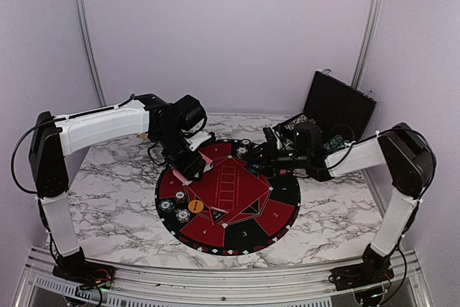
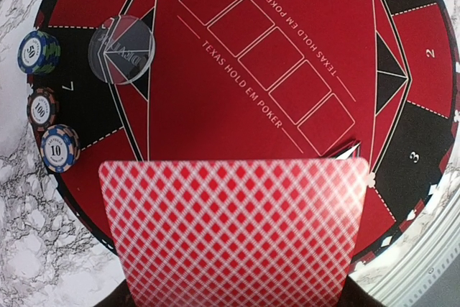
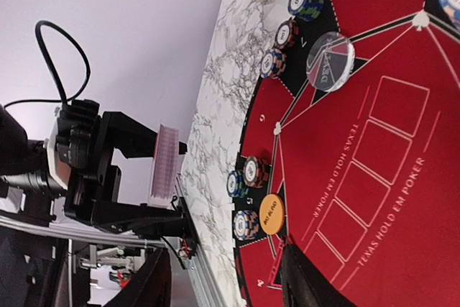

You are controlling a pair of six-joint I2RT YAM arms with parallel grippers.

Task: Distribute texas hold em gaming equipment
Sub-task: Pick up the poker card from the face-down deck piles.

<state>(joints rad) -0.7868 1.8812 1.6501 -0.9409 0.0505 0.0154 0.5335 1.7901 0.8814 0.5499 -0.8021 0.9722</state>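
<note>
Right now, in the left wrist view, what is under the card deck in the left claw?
Around the card deck the red-and-black mat shows, with marble table at the left. The patch directly beneath is covered, so anything lying there cannot be seen.

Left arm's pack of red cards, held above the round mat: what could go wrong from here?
The stack of red diamond-backed playing cards is pinched in the left tool; several might slip out together and scatter. Lowering it could knock the striped-edged poker chip stacks or the clear round disc. The open right tool hovers close, so the two might collide.
</note>
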